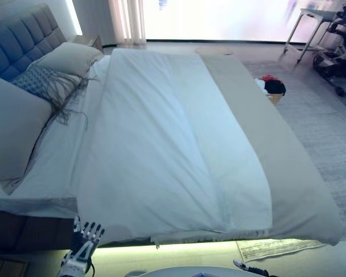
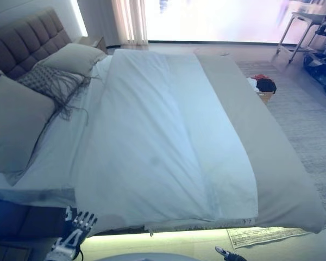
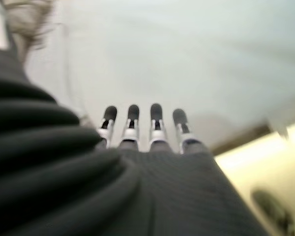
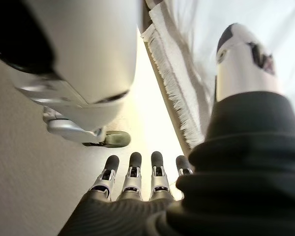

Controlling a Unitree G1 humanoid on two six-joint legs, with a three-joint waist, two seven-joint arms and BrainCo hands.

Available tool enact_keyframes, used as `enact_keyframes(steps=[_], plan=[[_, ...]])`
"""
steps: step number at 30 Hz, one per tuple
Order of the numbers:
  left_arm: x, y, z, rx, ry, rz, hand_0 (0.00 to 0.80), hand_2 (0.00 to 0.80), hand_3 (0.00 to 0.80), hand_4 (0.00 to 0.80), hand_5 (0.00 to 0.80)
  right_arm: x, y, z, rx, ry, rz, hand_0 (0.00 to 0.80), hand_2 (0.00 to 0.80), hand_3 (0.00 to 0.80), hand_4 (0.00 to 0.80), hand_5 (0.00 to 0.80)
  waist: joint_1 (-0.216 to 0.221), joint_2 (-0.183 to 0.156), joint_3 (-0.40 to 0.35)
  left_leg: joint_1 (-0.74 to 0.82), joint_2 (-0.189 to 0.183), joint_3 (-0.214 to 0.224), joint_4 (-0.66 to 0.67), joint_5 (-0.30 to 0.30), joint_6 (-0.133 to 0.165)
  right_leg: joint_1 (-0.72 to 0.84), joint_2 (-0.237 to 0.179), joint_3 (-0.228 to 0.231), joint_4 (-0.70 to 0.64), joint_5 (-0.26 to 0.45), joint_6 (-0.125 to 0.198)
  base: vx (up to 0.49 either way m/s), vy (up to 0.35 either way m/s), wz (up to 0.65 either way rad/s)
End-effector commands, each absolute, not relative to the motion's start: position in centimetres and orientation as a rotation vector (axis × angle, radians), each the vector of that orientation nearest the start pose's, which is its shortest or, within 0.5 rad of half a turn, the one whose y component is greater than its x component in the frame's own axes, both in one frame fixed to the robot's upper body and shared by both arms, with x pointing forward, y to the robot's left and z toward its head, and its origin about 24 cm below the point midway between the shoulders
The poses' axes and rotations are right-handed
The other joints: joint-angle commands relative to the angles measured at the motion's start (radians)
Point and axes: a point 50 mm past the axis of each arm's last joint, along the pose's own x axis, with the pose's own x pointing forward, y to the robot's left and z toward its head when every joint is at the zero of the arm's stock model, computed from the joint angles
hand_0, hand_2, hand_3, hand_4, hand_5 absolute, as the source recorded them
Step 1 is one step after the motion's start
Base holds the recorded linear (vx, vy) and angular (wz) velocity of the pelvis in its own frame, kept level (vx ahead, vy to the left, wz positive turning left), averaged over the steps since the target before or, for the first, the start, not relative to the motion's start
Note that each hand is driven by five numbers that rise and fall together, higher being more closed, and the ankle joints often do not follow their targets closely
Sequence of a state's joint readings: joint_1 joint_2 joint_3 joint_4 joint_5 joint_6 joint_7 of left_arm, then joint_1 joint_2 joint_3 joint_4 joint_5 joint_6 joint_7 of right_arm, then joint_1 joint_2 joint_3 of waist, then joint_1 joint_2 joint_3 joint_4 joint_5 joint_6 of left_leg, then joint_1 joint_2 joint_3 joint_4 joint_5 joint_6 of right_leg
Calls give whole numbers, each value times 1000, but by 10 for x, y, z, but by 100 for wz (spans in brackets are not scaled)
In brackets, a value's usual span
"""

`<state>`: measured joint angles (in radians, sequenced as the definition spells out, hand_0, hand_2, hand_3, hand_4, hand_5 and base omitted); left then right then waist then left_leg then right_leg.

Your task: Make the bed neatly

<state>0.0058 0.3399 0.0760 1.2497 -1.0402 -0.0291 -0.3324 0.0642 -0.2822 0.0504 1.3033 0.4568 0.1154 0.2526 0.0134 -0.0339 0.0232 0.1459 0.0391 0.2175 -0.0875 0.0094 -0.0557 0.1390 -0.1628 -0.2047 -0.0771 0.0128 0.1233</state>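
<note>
Across the bed (image 1: 23, 228) a white duvet (image 1: 161, 150) lies spread flat, pillows (image 1: 14, 124) near the headboard. Left robot hand (image 1: 83, 239) hovers below the near edge, fingers straight; right robot hand (image 4: 132, 184) hangs over the floor, fingers extended, empty.

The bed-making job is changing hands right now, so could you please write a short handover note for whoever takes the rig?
Left hand: open, fingers straight, by the bed's near edge, holding nothing.
Right hand: open, low over the floor, empty.
White duvet lies spread flat over the bed; grey runner covers the foot end; three pillows sit by the headboard.
Done: the cover looks largely smooth.
Left: probably straightening the duvet's near hem and the pillows.
</note>
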Motion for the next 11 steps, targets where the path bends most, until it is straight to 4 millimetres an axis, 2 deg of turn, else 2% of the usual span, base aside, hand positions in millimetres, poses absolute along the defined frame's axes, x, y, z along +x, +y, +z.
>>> enact_keyframes(steps=[1, 4, 11], plan=[[99, 266, -149, -598, 914, 498, 0, 0, 0, 0, 0, 46, -247, -166, 378, 1368, -362, 0, 0, 0, 0, 0, -19, 25, 19, -16, 18, -25, 9, -40, -11, -32, -6, -27, 3, 45, 25, 7, 28, -6], [85, 254, -156, -578, 1024, 464, 0, 0, 0, 0, 0, 44, -245, -167, 377, 1371, -351, 0, 0, 0, 0, 0, -28, 29, 16, -3, 22, -10, 12, -44, -8, -21, 0, -23, 4, 39, 18, 33, 23, -3], [84, 242, -160, -619, 1051, 454, 0, 0, 0, 0, 0, 63, -238, -166, 286, 1341, -247, 0, 0, 0, 0, 0, -27, 21, 11, 9, 24, -8, 15, -48, -4, -8, 6, -17, 2, 34, 10, 7, -6, -8]])
